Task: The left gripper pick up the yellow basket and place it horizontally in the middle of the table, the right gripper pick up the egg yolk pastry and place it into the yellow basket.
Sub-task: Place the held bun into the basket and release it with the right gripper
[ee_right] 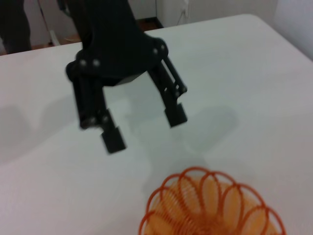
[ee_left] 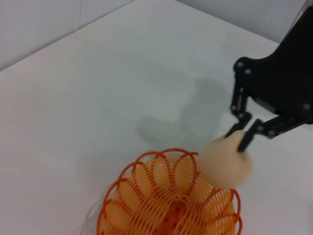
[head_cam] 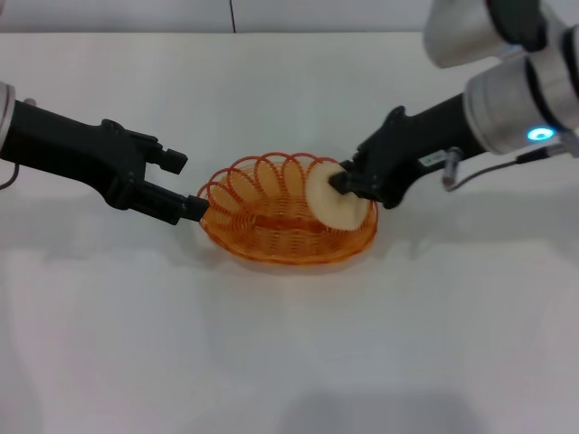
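The yellow basket (head_cam: 271,231) lies flat near the middle of the white table (head_cam: 289,362). My right gripper (head_cam: 342,183) is shut on the egg yolk pastry (head_cam: 336,202) and holds it tilted on edge over the basket's right part. My left gripper (head_cam: 184,185) is open and empty, just off the basket's left rim. The left wrist view shows the basket (ee_left: 166,205), the pastry (ee_left: 225,164) and the right gripper (ee_left: 239,138) pinching it. The right wrist view shows the basket (ee_right: 210,210) and the open left gripper (ee_right: 145,129) beyond it.
The table's far edge meets a pale wall (head_cam: 226,14) at the back. Bare tabletop lies in front of the basket and to both sides.
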Controlling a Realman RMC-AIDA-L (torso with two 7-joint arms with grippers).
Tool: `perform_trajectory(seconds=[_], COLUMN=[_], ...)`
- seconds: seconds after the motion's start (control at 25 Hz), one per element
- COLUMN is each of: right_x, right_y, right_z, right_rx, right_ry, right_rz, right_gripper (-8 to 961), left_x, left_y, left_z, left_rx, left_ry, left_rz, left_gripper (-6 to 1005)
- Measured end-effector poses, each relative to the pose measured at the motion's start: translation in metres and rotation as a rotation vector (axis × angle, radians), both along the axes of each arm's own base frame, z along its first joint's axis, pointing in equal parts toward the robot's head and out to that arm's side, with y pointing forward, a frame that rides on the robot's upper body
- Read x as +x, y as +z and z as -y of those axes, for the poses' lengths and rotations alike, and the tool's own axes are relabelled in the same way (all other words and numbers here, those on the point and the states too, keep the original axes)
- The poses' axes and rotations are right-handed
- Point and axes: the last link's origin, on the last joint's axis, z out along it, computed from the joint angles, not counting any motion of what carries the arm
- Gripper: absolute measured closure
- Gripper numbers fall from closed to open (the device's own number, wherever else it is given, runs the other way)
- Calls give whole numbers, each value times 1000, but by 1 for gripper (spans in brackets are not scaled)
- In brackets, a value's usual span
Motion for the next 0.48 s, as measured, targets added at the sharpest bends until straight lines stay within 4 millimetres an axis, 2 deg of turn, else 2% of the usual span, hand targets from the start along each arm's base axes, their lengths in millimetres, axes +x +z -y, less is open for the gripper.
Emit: perform_trajectory(seconds=[0.48], right_x=[-6], right_y=[-34], right_z=[-12], right_rx=[17], right_ry=[21], right_rz=[10], right_gripper=[831], left_x=[0], left_y=[-1], left_z=[-1], left_rx=[4], left_ry=[-5], left_rz=[0], left_gripper=[138])
